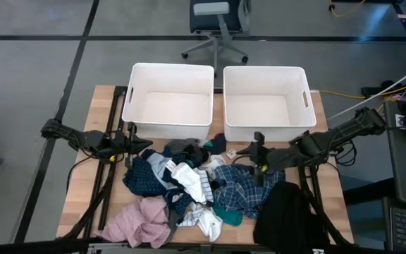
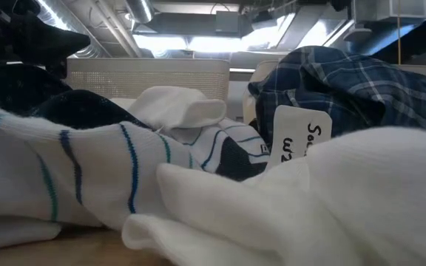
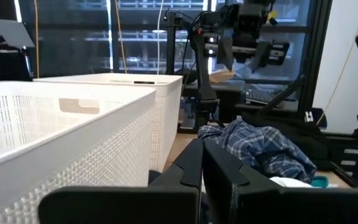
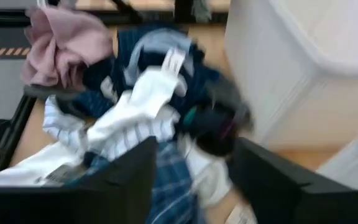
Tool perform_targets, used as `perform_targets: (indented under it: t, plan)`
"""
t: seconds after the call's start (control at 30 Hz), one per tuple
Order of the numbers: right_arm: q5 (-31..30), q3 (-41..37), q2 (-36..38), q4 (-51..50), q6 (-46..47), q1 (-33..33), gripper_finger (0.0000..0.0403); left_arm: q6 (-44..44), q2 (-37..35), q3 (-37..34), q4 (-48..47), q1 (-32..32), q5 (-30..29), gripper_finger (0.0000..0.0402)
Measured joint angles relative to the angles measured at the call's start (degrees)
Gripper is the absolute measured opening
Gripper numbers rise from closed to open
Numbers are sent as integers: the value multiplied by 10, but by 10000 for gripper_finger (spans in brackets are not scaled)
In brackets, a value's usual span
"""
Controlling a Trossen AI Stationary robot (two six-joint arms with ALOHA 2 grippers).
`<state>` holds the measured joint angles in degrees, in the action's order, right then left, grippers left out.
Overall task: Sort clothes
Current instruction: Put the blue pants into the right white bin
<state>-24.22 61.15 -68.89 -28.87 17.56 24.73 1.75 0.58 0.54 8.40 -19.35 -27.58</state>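
Hovering right pincer (agape, empty)

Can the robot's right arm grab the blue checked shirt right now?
Probably yes. The right end effector is open just above the blue checked shirt, which lies on top of the pile with nothing covering it.

white tag among clothes, handwritten, partly legible "Soc", "w2"

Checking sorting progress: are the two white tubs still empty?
Yes, both empty. The high view shows bare white floors in the left tub and the right tub; all the clothes lie heaped on the table in front.
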Motion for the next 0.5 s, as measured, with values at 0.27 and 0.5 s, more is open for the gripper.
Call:
perform_targets:
  t: [0.27,0.5]
  plan:
    - [86,5,-77,-68,109,0,318,-2,0,0,0,0,0,1]
    - [138,5,-137,-100,117,0,319,3,0,0,2,0,1,1]
